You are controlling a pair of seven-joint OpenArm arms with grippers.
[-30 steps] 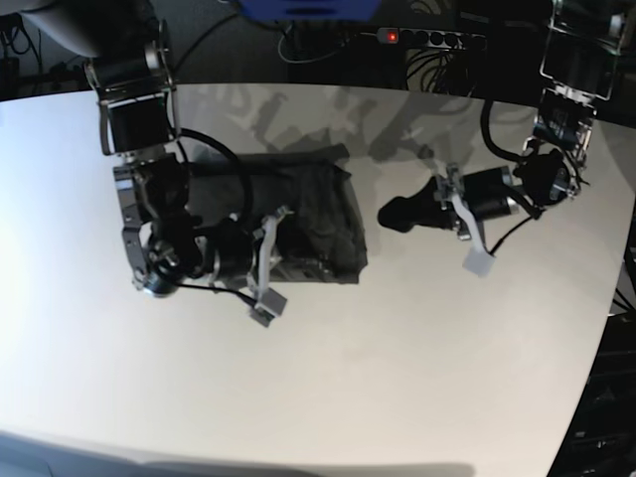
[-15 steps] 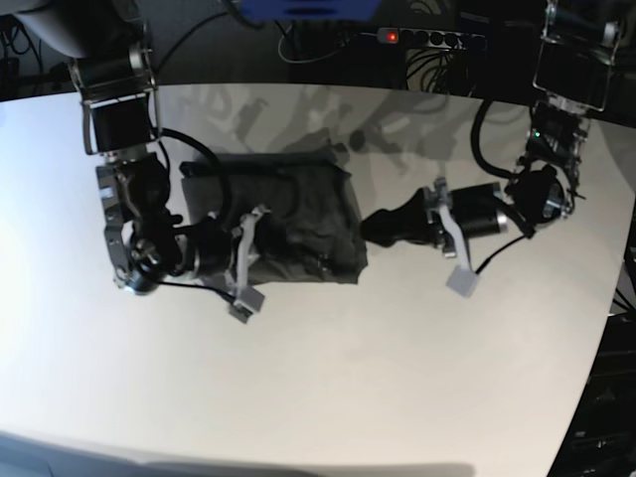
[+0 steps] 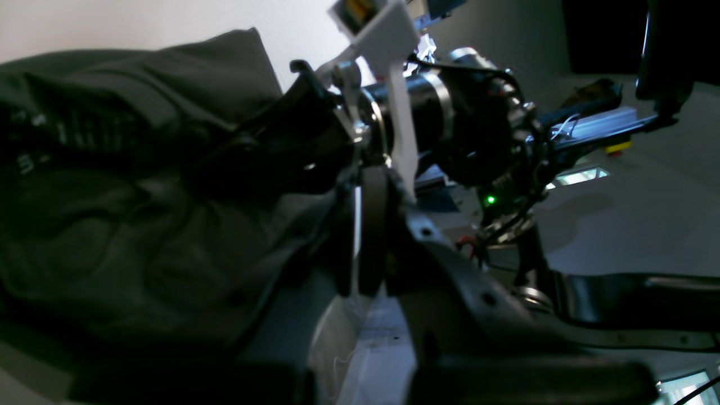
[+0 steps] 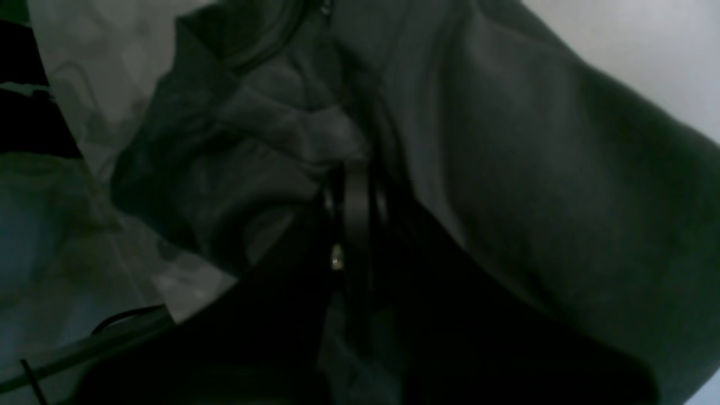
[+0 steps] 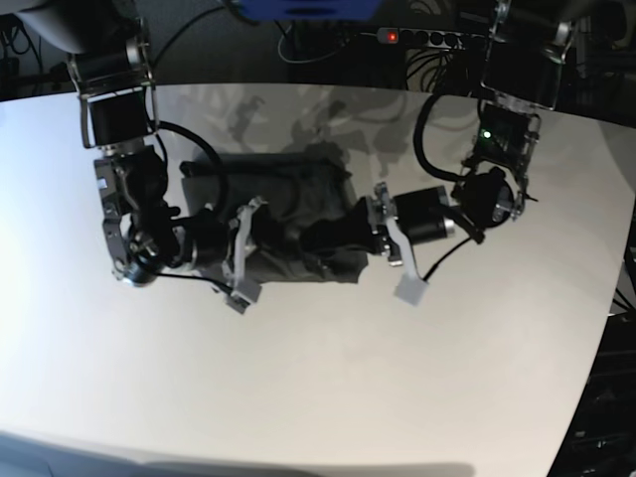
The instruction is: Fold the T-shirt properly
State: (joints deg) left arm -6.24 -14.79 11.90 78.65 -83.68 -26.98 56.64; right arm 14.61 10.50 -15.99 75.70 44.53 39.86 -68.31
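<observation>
The T-shirt [image 5: 298,189] lies as a dark grey, wrinkled, roughly rectangular bundle on the white table [image 5: 348,378], left of centre. My right gripper [image 5: 270,237] rests on its left half, shut; in the right wrist view its fingertips [image 4: 351,180] sit pressed together among folds of the T-shirt [image 4: 562,197], and I cannot tell whether any cloth is pinched. My left gripper [image 5: 318,238] reaches in over the shirt's right edge, shut. In the left wrist view its fingers [image 3: 365,225] are together beside the T-shirt [image 3: 140,225], facing the right arm's wrist [image 3: 461,129].
A power strip [image 5: 427,38] with a red light and loose cables lie behind the table's far edge. A blue object [image 5: 308,8] sits at the top. The table's rounded edge runs along the bottom.
My left arm has swung left from the bare table onto the shirt's right edge. My right arm has drawn back a little to the left. Both grippers stay shut.
</observation>
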